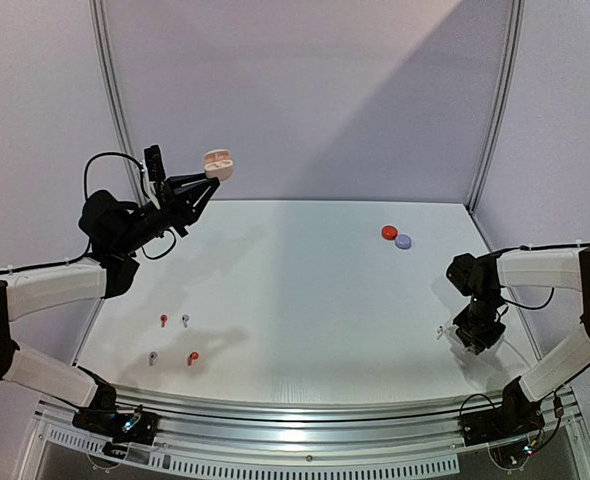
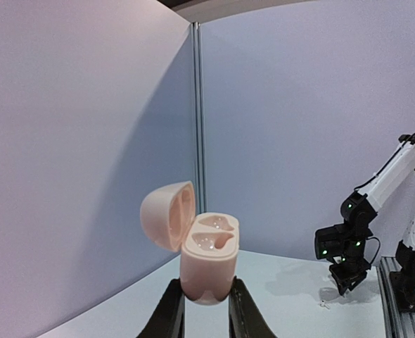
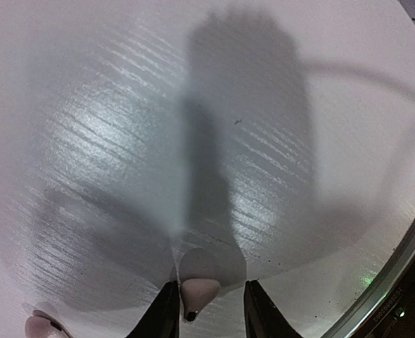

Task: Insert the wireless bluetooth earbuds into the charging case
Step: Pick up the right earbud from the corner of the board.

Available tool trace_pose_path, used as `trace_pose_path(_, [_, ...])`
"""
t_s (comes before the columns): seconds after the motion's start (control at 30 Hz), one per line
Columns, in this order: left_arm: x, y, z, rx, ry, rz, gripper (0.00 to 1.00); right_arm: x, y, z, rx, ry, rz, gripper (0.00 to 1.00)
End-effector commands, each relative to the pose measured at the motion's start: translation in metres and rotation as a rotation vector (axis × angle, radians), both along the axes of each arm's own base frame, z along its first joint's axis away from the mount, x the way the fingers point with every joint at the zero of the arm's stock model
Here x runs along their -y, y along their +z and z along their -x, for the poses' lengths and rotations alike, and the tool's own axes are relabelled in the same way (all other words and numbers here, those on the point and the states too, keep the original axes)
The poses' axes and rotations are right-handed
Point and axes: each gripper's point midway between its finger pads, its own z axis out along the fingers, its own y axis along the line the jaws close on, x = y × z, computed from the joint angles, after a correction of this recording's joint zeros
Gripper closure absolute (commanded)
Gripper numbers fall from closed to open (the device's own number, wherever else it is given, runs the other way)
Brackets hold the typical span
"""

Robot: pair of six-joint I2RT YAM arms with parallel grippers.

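Observation:
My left gripper is shut on the base of a pale pink charging case and holds it high above the table's back left, lid open. In the left wrist view the case stands upright between the fingers, both wells empty. My right gripper is low over the table at the front right. Its jaws are open around a pale pink earbud that lies close to the left finger. A second pale pink earbud lies at the lower left. Two red earbuds and two lavender-grey earbuds lie front left.
A red round case and a lavender round case sit side by side at the back right. Grey walls enclose the table on three sides. A metal rail runs along the near edge, close to the right gripper.

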Motion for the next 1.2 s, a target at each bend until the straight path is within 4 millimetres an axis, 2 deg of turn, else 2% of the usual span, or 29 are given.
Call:
trace_pose_path(0.0, [-0.004,0.005,-0.001,0.010,0.006,0.003,1.00,0.001,-0.008,0.001,0.003,-0.015,-0.003,0.69])
trace_pose_path(0.5, [-0.006,0.004,0.001,0.011,0.008,-0.002,1.00,0.001,-0.013,-0.001,0.008,0.012,-0.005,0.88])
trace_pose_path(0.67, [-0.006,0.004,0.001,0.014,0.010,-0.005,1.00,0.003,-0.008,-0.006,0.011,0.053,0.011,0.99])
trace_pose_path(0.83, [-0.006,0.003,0.001,0.018,0.010,-0.009,1.00,0.010,0.004,-0.017,0.016,0.141,0.065,1.00])
trace_pose_path(1.0, [-0.005,0.003,0.001,0.022,0.011,-0.013,1.00,0.012,0.023,-0.037,0.073,0.231,0.117,1.00])
trace_pose_path(1.17, [-0.005,0.002,0.002,0.028,0.013,-0.018,1.00,-0.005,0.018,-0.054,0.136,0.330,0.082,1.00])
